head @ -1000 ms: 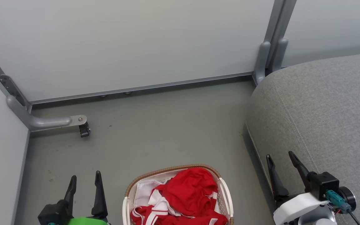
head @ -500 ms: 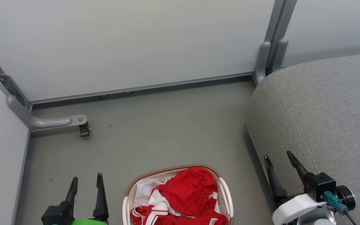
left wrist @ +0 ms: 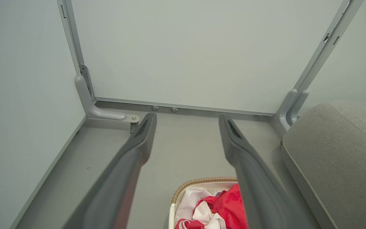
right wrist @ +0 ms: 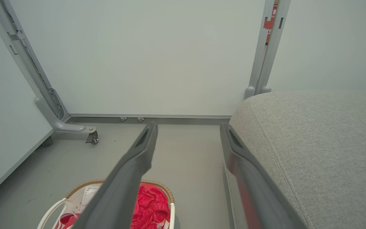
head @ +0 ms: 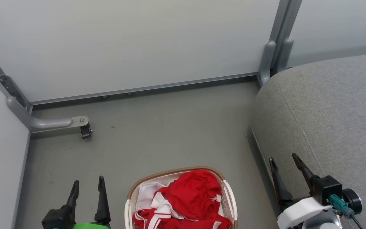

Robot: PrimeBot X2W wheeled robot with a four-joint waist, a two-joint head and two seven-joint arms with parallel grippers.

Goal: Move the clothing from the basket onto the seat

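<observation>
Clothing (head: pixel 189 197), red with white trim, lies heaped in the basket (head: pixel 173 172) at the bottom centre of the head view, mounded high enough that a grab from above looks easy. The basket stands on the floor (head: pixel 157 133) near the seat (head: pixel 329 111), which takes up the right side of the frame; that closeness should keep the carry short. The left gripper (head: pixel 88 180) sits at the lower left and the right gripper (head: pixel 283 157) at the lower right by the seat's edge. Both have jaws spread wide, hold nothing, and flank the basket without touching it. Nothing appears moved yet; reaching into the basket seems the next step.
</observation>
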